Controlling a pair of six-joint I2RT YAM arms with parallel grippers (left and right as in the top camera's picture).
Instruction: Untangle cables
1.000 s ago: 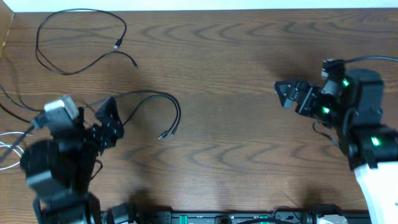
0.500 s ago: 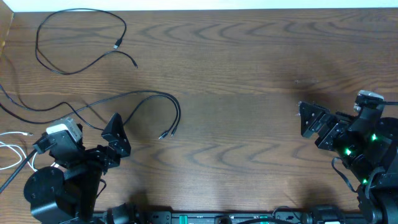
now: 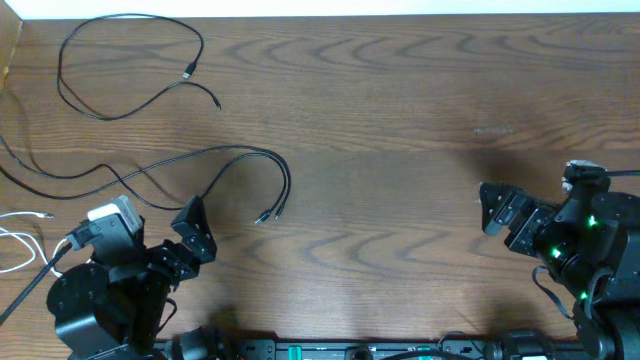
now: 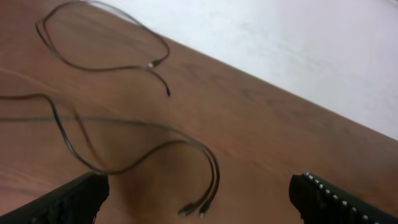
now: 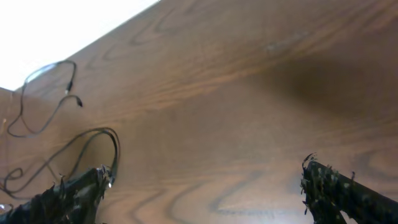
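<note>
Overhead even, fairly sharp. Wrist views blurry, white background blown out; soft shadow on worktop (image 5: 323,81).

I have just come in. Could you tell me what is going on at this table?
Two robot arms are working on untangling cables on a wooden table. At this moment neither holds anything: the left gripper and the right gripper are both open, near the front edge. One black cable lies in a loop at the far left, a second black cable curves across near the left gripper, and a white cable lies at the left edge.
</note>
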